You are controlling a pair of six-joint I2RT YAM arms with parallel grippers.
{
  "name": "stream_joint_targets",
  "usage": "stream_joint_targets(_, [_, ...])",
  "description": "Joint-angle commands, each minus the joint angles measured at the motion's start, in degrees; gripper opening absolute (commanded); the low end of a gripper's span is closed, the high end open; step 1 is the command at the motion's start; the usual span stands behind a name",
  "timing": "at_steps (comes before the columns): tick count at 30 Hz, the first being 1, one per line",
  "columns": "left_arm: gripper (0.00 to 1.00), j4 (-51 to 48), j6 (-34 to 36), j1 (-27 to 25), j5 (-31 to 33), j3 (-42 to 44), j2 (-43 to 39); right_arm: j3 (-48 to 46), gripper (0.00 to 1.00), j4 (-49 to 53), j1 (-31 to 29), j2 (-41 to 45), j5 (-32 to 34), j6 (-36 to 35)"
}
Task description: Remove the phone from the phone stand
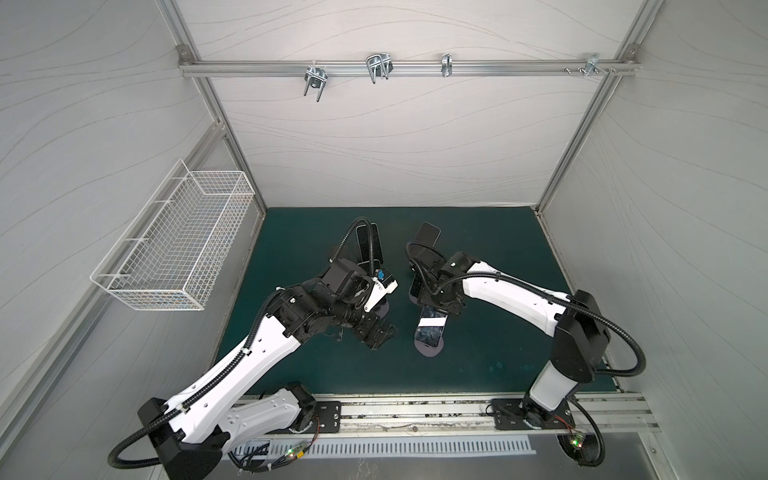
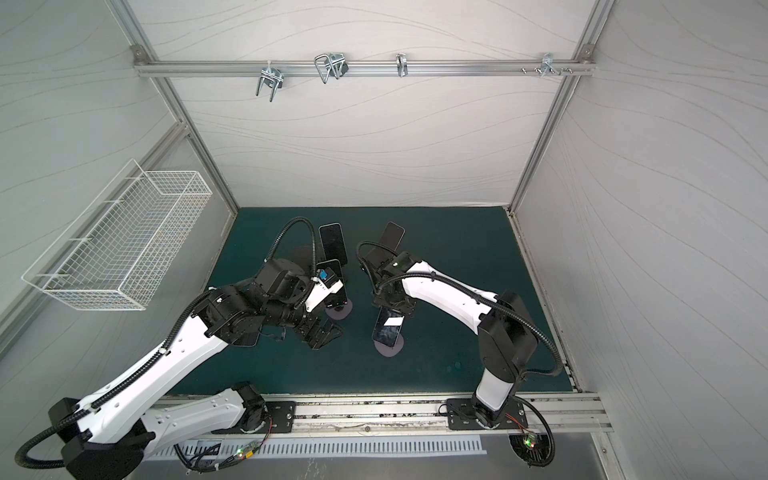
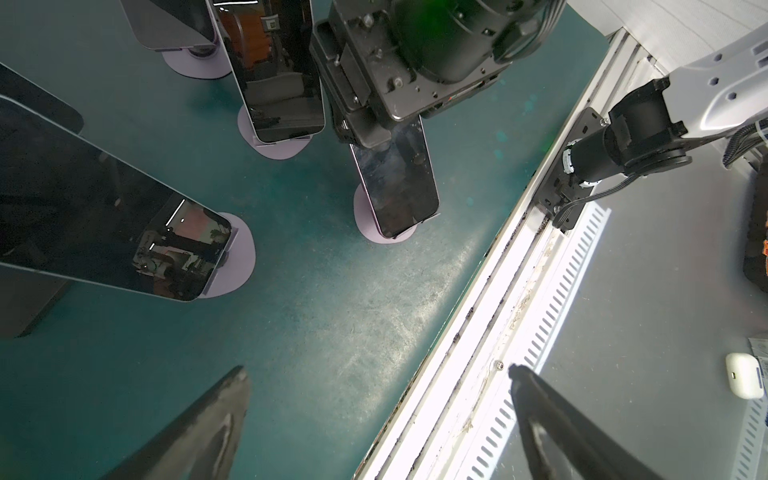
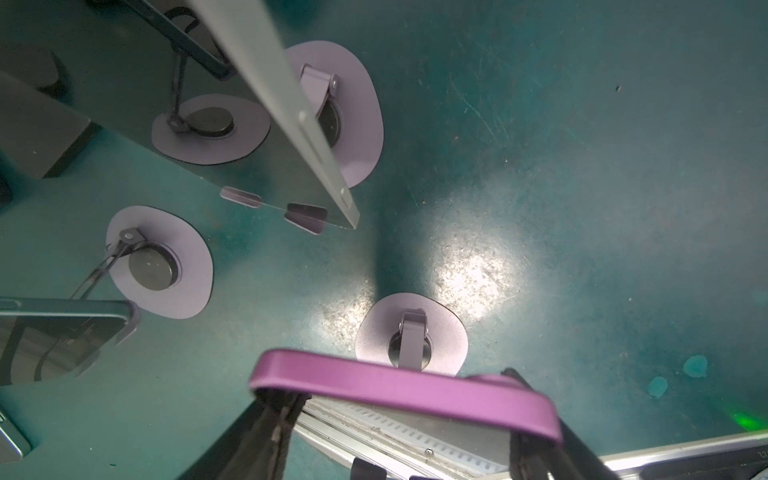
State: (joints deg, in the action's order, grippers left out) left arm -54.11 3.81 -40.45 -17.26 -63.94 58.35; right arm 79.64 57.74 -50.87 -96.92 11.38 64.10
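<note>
Standing tilted on its lilac, round-based phone stand, the black-screened phone with a purple rim sits near the front middle of the dark green table mat, lower end down at the stand's base.

The right gripper is over the phone's upper end. In the right wrist view the purple top edge runs across between the two black fingers, one at each long side. The jaws are partly closed around it; whether the pads actually press on the rim cannot be told.

The left gripper hangs over bare mat near that stand, to its left in both top views. Its jaws are spread wide with nothing between them.

Several other dark-screened phones lean on similar lilac stands, among them two towards the back of the mat, one beside the left arm's wrist.

A white wire basket is mounted on the left wall, well apart.
</note>
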Motion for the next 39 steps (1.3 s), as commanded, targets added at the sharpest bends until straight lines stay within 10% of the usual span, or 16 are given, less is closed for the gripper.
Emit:
stream_joint_targets(1, [0.99, 0.4, -0.5, -0.3, 1.0, 0.4, -1.4, -0.8, 0.67, 1.1, -0.5, 2.1, 0.8, 1.1])
stream_joint_targets(39, [0.99, 1.1, -1.2, -0.3, 3.9, -0.3, -2.2, -0.1, 0.61, 0.3, -0.5, 5.5, 0.1, -1.3])
